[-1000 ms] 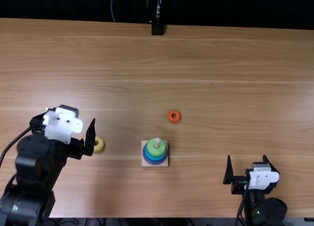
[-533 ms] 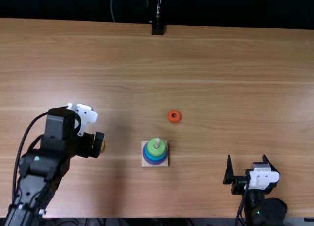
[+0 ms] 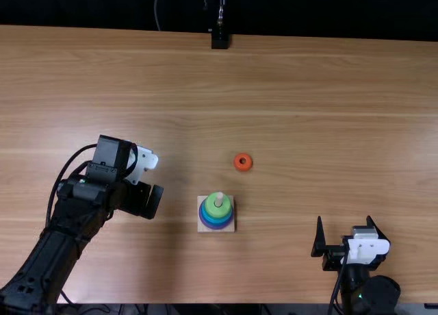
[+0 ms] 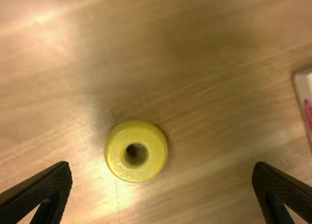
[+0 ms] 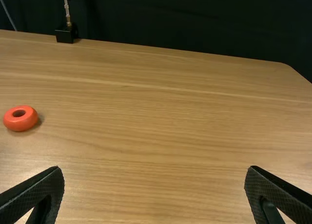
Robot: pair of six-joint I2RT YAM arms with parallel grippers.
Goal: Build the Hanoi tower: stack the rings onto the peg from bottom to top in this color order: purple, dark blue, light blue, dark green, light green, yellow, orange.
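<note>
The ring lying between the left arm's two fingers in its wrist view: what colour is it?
Yellow ring, seen best in the left wrist view.

A: ok that light brown wooden table has nice long grain, running side to side.
B: yep, plus a soft pale glare on it. backdrop past the far edge is pretty much black lol
</note>
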